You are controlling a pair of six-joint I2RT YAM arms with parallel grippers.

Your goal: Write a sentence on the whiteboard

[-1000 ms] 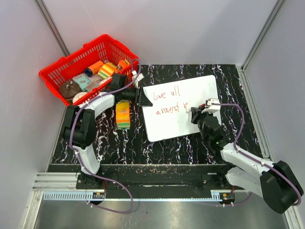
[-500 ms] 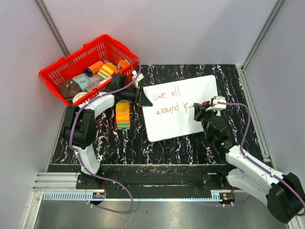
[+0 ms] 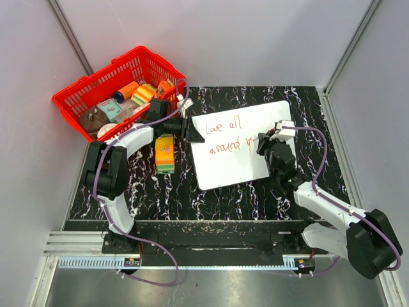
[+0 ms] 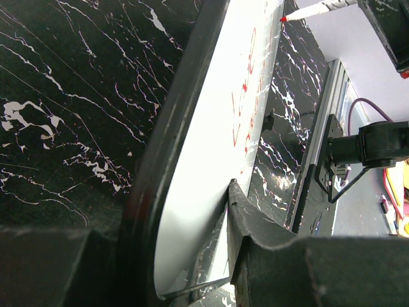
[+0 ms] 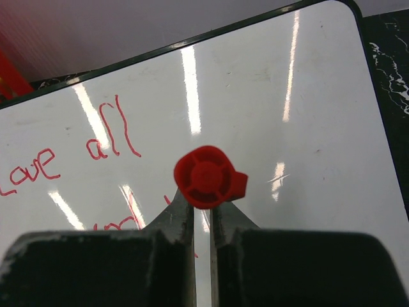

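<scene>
The whiteboard lies on the black marbled table, with the red sentence "Love all around" in two lines on its left half. My left gripper is shut on the board's left edge. In the left wrist view the board runs edge-on between the fingers. My right gripper is over the board's right part, just right of "around". It is shut on the pen, whose red cap shows end-on above the board and the sentence. The pen's red tip is clear of the board.
A red basket with several small items stands at the back left. A striped coloured box lies on the table left of the board, under the left arm. Grey walls close in the sides and back.
My right gripper with the pen has shifted a little toward the far side next to the end of "around", and the right arm has changed its pose. The left arm has not moved.
</scene>
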